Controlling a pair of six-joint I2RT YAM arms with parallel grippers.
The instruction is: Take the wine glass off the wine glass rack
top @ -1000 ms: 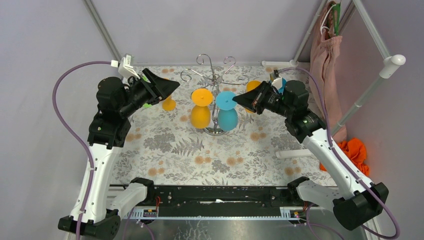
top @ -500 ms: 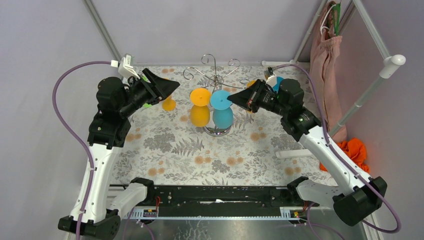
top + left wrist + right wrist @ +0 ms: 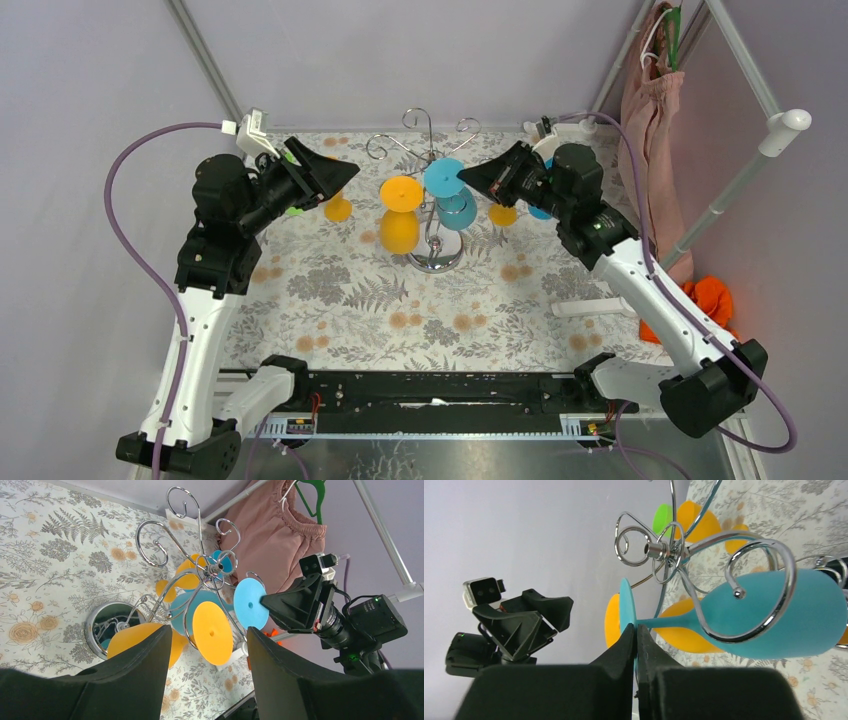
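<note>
Wine glass (image 3: pixel 774 615), blue: jaws of my right gripper (image 3: pixel 636 628) pinch its foot rim; it hangs tilted in a scroll of the wine glass rack (image 3: pixel 436 261). Left gripper (image 3: pixel 347 172) hangs spread, empty. Risk, I judge: bowl snags the scroll, tipping the rack, or the foot slips.

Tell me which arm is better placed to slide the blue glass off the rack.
Right. The right claw is shut on the blue wine glass by its foot, at the rack. The left claw hangs open, apart from both.
</note>
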